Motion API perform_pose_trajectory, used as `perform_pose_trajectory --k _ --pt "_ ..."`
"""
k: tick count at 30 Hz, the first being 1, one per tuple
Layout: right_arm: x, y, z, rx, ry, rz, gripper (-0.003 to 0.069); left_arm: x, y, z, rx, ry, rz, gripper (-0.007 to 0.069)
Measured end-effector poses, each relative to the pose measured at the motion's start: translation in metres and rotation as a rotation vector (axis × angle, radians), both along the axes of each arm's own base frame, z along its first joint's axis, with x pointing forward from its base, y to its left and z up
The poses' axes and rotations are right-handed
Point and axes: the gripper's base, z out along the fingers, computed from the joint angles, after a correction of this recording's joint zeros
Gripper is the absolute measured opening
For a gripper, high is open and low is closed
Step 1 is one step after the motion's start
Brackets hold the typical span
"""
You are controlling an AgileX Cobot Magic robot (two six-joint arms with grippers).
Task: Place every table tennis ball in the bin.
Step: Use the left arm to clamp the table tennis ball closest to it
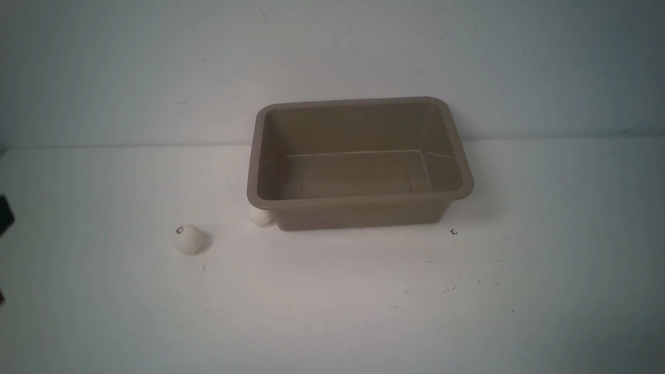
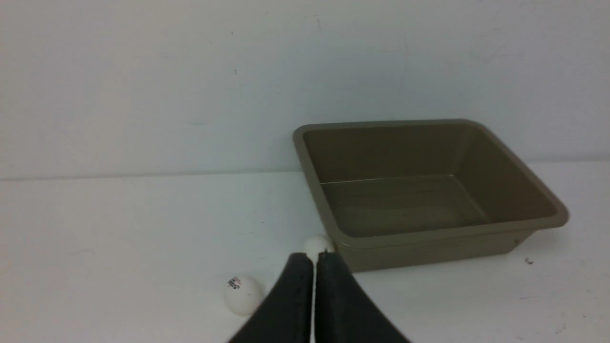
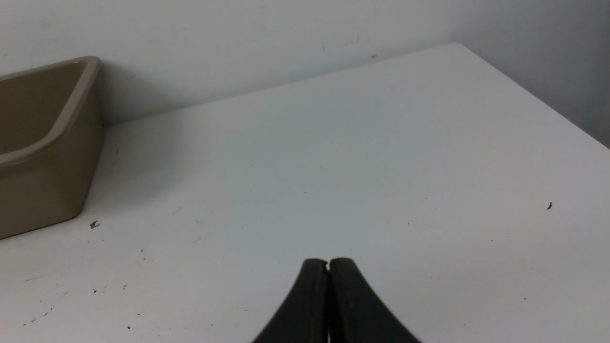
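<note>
On the table (image 1: 332,317) we see the marked ball (image 1: 188,239) and plain ball (image 1: 260,216) outside the bin (image 1: 358,200), with left gripper (image 2: 313,259) and right gripper (image 3: 328,263) closed, empty.

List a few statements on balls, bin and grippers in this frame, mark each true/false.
1. The bin has no ball in it. True.
2. The plain ball lies far from the bin. False: it sits at the bin's near left corner, partly under the rim.
3. The marked ball lies on the table, left of the bin. True.
4. The left gripper is open. False: shut, holding nothing.
5. The right gripper holds a ball. False: shut on nothing.
</note>
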Motion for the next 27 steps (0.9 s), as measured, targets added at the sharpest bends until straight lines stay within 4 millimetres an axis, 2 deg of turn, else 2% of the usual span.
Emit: perform_pose_trajectory --k 2,4,7,9,11,13,18,20,21,23,27 --pt "0.0 0.0 0.0 0.0 0.0 0.0 -0.0018 0.029 0.002 0.021 0.037 0.075 -0.028 -0.0003" --pt "0.0 0.0 0.0 0.0 0.0 0.0 -0.0018 0.058 0.005 0.03 0.068 0.188 -0.067 -0.0003" --pt "0.0 0.0 0.0 0.0 0.0 0.0 -0.0018 0.098 0.009 0.028 0.106 0.357 -0.115 -0.0003" --pt "0.0 0.0 0.0 0.0 0.0 0.0 -0.0018 0.129 0.013 0.018 0.122 0.49 -0.148 0.0" --pt "0.0 0.0 0.0 0.0 0.0 0.0 -0.0018 0.162 0.017 -0.002 0.125 0.632 -0.181 0.0017" --pt "0.0 0.0 0.0 0.0 0.0 0.0 -0.0018 0.185 0.02 -0.018 0.117 0.72 -0.201 0.0036" --pt "0.0 0.0 0.0 0.0 0.0 0.0 -0.0018 0.241 0.023 -0.072 0.083 0.955 -0.267 0.0167" --pt "0.0 0.0 0.0 0.0 0.0 0.0 -0.0018 0.256 0.021 -0.091 0.081 1.016 -0.29 0.0224" --pt "0.0 0.0 0.0 0.0 0.0 0.0 -0.0018 0.258 0.021 -0.092 0.082 1.015 -0.292 0.023" --pt "0.0 0.0 0.0 0.0 0.0 0.0 -0.0018 0.272 0.016 -0.106 0.097 1.044 -0.31 0.0296" --pt "0.0 0.0 0.0 0.0 0.0 0.0 -0.0018 0.279 0.01 -0.108 0.125 1.032 -0.319 0.0324"
